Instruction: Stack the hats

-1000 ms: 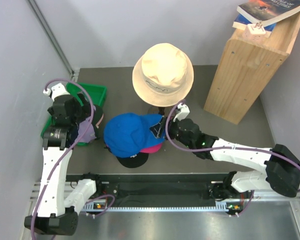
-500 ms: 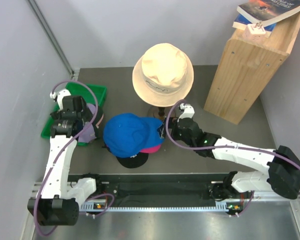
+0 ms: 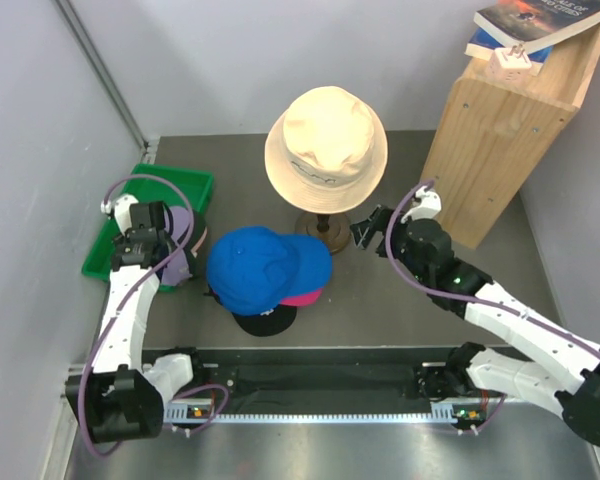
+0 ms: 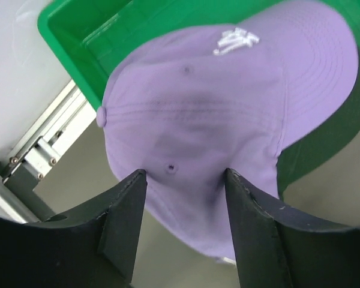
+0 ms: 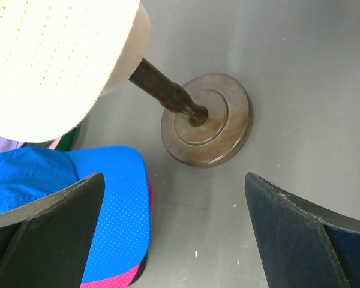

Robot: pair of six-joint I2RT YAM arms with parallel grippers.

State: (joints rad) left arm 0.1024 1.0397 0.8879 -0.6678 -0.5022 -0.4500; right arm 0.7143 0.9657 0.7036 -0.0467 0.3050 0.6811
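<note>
A blue cap [image 3: 260,268] lies on top of a magenta cap [image 3: 308,297] and a black cap [image 3: 265,320] in the middle of the table. Its blue brim [image 5: 117,210] and the magenta edge [image 5: 111,279] show in the right wrist view. A lavender cap [image 3: 183,240] with a white logo lies at the green bin's edge and fills the left wrist view [image 4: 228,108]. My left gripper [image 4: 183,180] is open just above the rear of its crown. My right gripper [image 5: 174,180] is open and empty, right of the stack, near the stand base. The light pink cap is not clearly in view.
A cream bucket hat [image 3: 325,145] sits on a wooden stand with a round base [image 5: 207,126] behind the stack. A green bin [image 4: 78,36] stands at the left wall. A tall wooden box [image 3: 500,140] with books on top stands at the back right.
My right gripper has let go of the blue cap's brim and drawn back to the right, open. My left gripper has shifted a little over the lavender cap.
</note>
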